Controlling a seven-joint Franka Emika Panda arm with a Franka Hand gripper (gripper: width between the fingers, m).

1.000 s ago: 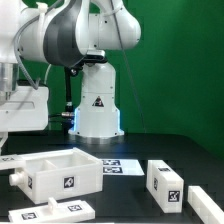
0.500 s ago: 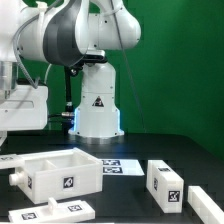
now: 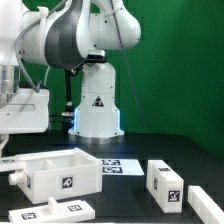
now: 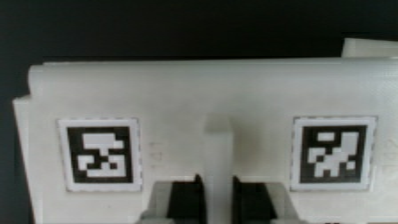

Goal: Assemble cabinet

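Exterior view: the cabinet box (image 3: 60, 172) sits just to the exterior view's left of the marker board (image 3: 115, 165), and a loose panel (image 3: 165, 182) lies to the board's right.

Wrist view: I read the gripper (image 4: 217, 197) as closed on a two-tagged white part (image 4: 214, 95).

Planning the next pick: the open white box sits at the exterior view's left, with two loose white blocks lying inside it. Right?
Not quite. The box is at the exterior view's left, but the blocks are not inside it: one block and the other block lie on the table at the exterior view's right, past the marker board. The exterior view shows this.
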